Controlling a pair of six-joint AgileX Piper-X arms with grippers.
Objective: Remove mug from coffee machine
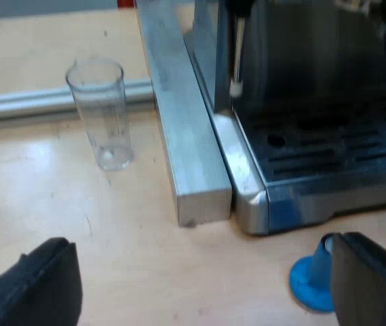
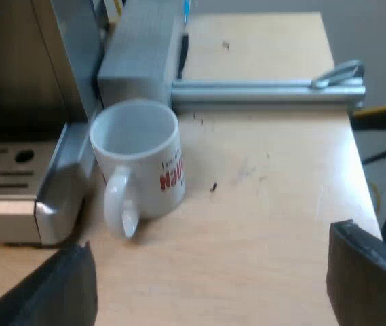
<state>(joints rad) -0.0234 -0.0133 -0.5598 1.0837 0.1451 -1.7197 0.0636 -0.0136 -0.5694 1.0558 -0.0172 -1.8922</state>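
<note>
Both left end effector (image 1: 203,285) and right end effector (image 2: 213,282) are hanging open, empty; white mug (image 2: 148,163) is sitting on surface (image 2: 274,210) beside espresso machine (image 2: 16,81).

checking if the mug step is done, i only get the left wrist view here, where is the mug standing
Observer: The mug stands upright on the wooden table, beside the corner of the machine's drip tray, not on it.
Operator: is right holding it
Observer: No. The right gripper is open, its fingers wide apart and short of the mug, with nothing between them.
Operator: which way is the handle
Observer: The handle points toward the right gripper.
</note>
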